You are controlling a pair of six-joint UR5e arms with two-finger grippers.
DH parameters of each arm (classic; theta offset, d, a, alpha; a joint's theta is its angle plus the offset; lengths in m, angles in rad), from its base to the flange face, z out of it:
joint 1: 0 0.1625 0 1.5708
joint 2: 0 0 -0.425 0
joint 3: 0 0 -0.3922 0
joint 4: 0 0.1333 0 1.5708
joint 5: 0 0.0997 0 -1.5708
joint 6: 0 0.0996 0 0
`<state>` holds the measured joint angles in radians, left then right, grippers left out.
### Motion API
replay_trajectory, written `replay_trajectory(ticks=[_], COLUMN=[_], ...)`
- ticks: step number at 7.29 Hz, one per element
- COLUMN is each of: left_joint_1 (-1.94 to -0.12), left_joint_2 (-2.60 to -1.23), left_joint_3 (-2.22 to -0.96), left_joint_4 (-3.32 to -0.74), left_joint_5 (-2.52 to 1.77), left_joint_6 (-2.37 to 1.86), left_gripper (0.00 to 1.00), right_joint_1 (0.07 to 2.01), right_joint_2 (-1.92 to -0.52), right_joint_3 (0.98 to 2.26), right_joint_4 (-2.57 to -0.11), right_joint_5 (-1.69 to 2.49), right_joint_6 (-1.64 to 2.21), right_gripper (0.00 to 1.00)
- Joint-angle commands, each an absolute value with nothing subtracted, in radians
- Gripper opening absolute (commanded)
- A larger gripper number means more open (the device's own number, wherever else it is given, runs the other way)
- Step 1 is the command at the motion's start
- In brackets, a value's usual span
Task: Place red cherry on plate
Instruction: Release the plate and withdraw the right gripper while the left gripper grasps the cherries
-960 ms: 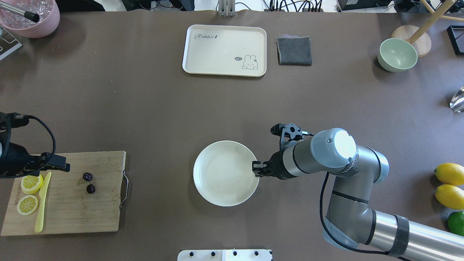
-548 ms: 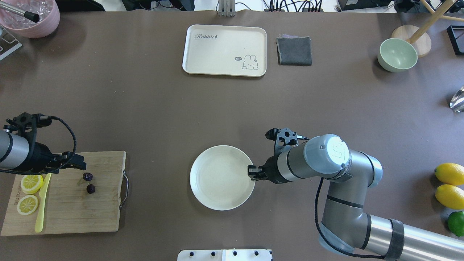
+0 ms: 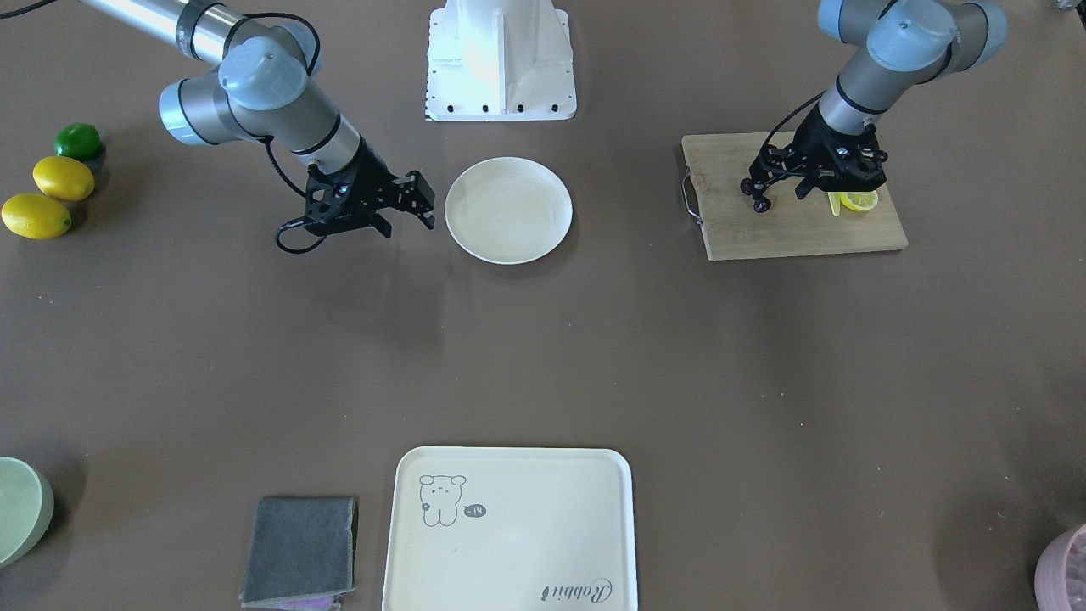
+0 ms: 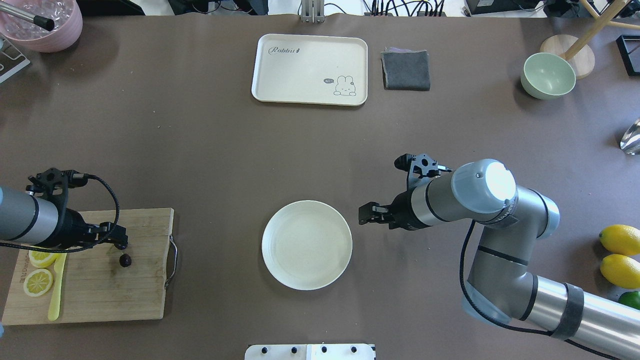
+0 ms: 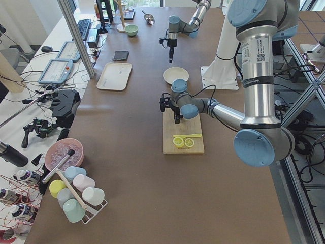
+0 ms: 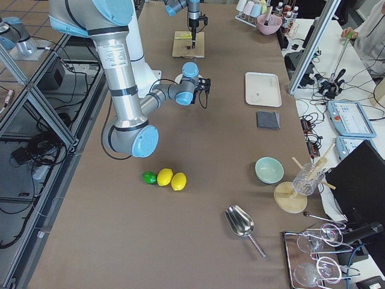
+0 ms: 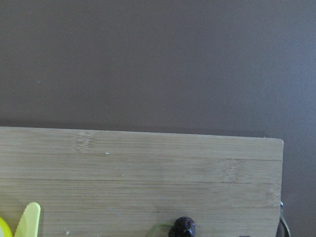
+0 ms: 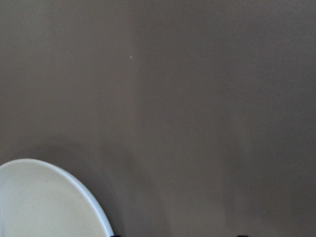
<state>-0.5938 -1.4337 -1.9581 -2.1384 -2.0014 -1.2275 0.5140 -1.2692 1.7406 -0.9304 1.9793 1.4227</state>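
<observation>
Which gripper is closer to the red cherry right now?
Left. The left gripper hangs directly over the red cherry on the cutting board; the right gripper sits far off, beside the plate.

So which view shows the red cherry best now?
The exterior front-facing view: both fruits of the red cherry show, dark on the cutting board. The overhead view shows one fruit; the left gripper covers the other. The left wrist view cuts one at its bottom edge. In the side views it is too small.
</observation>
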Motion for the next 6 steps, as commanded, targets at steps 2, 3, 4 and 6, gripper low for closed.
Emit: replay_trajectory(ticks=[2, 3, 4, 6], left_joint_1=[-0.565, -0.565, -0.563, -0.566], left_joint_2=[-1.440, -1.445, -1.457, -1.459], left_joint_3=[-1.944, -1.942, -1.939, -1.951], left_joint_4=[-2.138, -2.138, -2.138, -2.140], left_joint_5=[-1.977, -1.977, -1.977, -1.979], left_joint_6=[-1.238, -1.239, -1.241, -1.241], left_gripper=[0.62, 0.51, 0.32, 0.00], right_joint_1=[0.629, 0.635, 0.658, 0.670], right_joint_2=[-1.337, -1.391, -1.411, -1.417], right_joint_3=[1.761, 1.797, 1.805, 1.805], right_joint_4=[-0.927, -0.927, -0.925, -0.925], right_joint_5=[2.089, 2.095, 2.130, 2.143], right_joint_6=[1.376, 1.341, 1.319, 1.318], right_gripper=[1.00, 1.00, 1.00, 1.00])
